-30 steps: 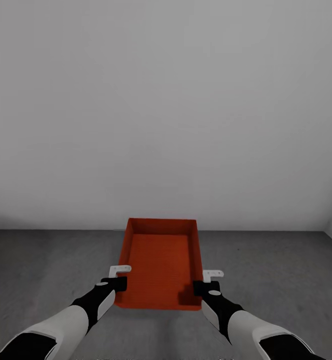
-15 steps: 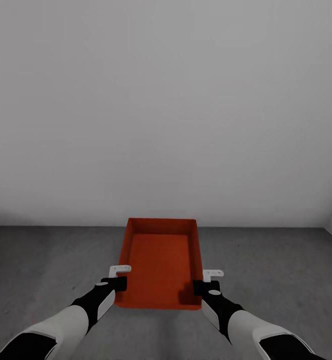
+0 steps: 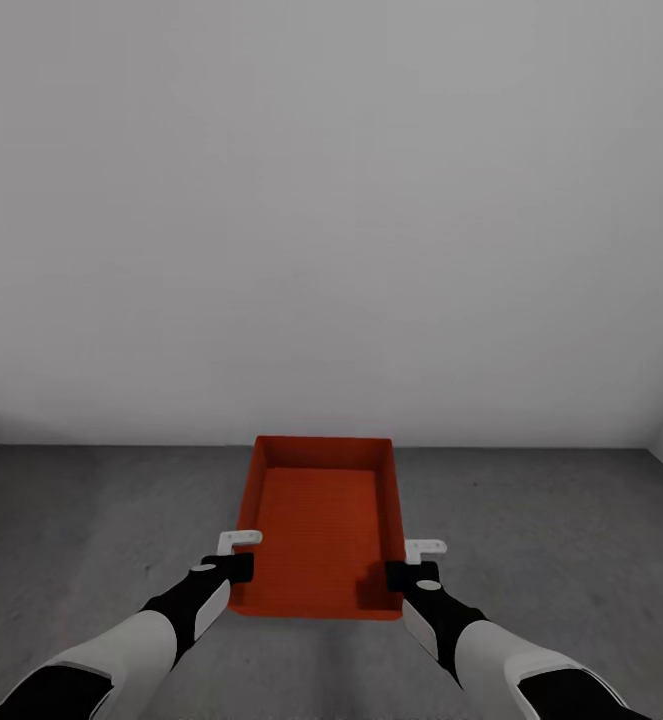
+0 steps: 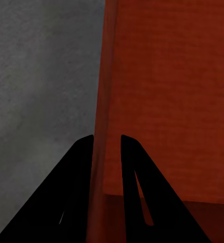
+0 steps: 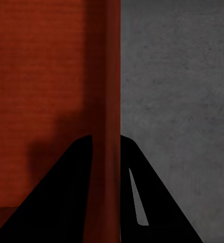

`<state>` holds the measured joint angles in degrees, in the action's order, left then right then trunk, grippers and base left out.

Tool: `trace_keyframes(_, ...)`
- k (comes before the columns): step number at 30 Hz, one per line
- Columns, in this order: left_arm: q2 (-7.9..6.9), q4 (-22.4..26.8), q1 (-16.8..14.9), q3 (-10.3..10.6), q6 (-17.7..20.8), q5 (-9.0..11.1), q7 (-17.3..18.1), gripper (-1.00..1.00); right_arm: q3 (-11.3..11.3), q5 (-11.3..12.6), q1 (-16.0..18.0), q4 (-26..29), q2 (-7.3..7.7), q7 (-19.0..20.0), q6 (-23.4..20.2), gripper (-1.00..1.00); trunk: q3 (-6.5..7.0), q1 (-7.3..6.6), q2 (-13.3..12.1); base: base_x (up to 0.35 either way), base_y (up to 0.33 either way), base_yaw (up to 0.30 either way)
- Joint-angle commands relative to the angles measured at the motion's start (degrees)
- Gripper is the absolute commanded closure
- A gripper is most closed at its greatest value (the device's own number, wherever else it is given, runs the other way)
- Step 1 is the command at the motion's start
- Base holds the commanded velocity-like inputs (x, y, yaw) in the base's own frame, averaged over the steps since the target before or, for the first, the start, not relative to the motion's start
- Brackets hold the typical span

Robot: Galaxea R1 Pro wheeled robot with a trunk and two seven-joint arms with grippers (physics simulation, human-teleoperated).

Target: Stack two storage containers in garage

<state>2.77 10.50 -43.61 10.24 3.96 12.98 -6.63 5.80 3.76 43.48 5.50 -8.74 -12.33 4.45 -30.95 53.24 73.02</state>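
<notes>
A plain white-grey wall [image 3: 331, 220] rises over dark concrete floor [image 3: 91, 530]. The orange-red storage container [image 3: 321, 525], open-topped and thin-walled, hangs above it. The left gripper [image 4: 107, 144] has its fingers [image 4: 81, 167] pinched on one side wall; the right gripper [image 5: 106, 144] clamps the opposite wall. Both arms reach forward, level.

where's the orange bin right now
In the head view the orange bin is low and centered over the grey concrete floor, its side walls pinched by the left gripper and right gripper.
</notes>
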Motion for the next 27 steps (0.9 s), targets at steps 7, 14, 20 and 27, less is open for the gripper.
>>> trace_keyframes(7, -0.05, 0.32, -0.07, -1.98, -0.56, -0.68, -2.42, 1.0, -0.53, 0.81, 0.02, -2.08, 0.04, -0.51, 0.39, 1.0, -0.69, 0.0, 0.03, 0.0, 0.0, 0.0)
trace_keyframes(14, -0.05, 0.32, -0.07, -1.98, -0.56, -0.68, -2.42, 1.0, -0.53, 0.81, 0.02, -2.08, 0.04, -0.51, 0.39, 1.0, -1.34, 0.0, 0.03, 0.0, 0.0, 0.0)
trace_keyframes(20, -0.05, 0.32, -0.07, -1.98, -0.55, -0.68, -2.42, 1.0, -0.53, 0.81, 0.02, -2.08, 0.04, -0.51, 0.39, 1.0, -1.89, 0.0, 0.03, 0.0, 0.0, 0.0)
trace_keyframes(27, -0.05, 0.32, -0.07, -1.98, -0.56, -0.68, -2.42, 1.0, -0.53, 0.81, 0.02, -2.08, 0.04, -0.51, 0.39, 1.0, -2.53, 0.0, 0.03, 0.0, 0.0, 0.0)
